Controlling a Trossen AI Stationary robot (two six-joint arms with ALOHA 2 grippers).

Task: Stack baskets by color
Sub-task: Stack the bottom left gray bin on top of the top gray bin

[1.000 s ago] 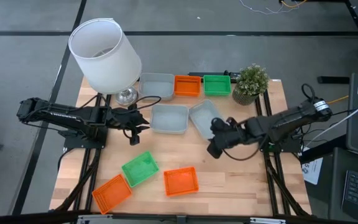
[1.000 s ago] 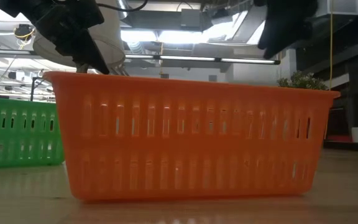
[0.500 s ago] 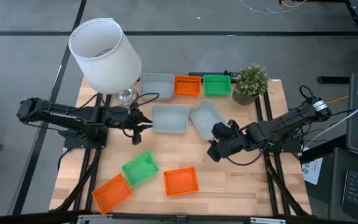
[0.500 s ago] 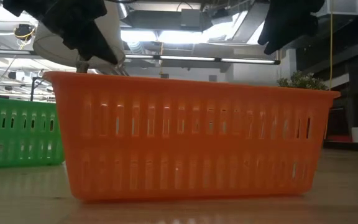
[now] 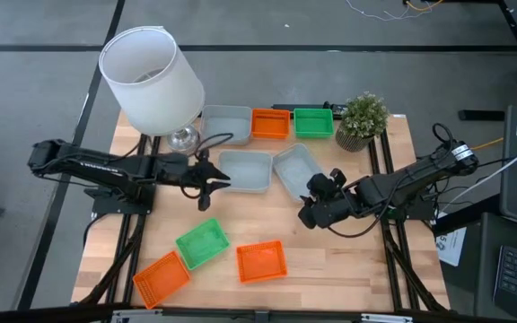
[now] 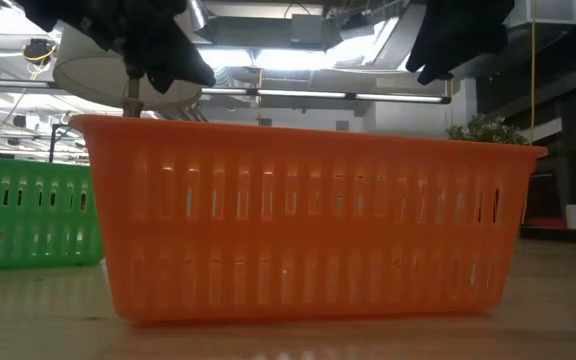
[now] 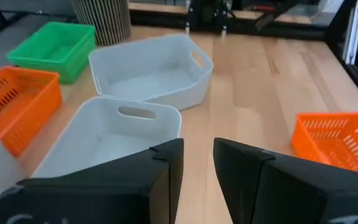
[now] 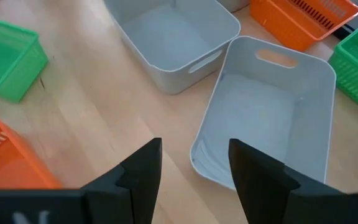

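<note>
Three baskets stand in a row at the far edge: grey [image 5: 226, 121], orange [image 5: 271, 123], green [image 5: 313, 121]. Two grey baskets [image 5: 245, 170] [image 5: 296, 169] rest mid-table, the right one skewed. Near the front edge lie a green basket [image 5: 203, 242] and two orange ones [image 5: 261, 260] [image 5: 161, 276]. My left gripper [image 5: 218, 182] [image 7: 197, 168] hovers open by the near left corner of the middle grey basket [image 7: 114, 134]. Over the wood, just by the skewed grey basket's [image 8: 266, 106] near end, my right gripper [image 5: 307, 211] [image 8: 194, 168] is open too.
A large white lampshade [image 5: 151, 81] on a glass base stands at the far left and a small potted plant [image 5: 362, 121] at the far right. A black cable [image 5: 214, 141] runs past the lamp. Bare wood shows between the mid-table and near baskets.
My left gripper has moved toward the table's right edge, closer to the middle grey basket, and its fingers have tipped up toward level. My right gripper has stayed in place, its wrist turning a little. The baskets have not moved.
</note>
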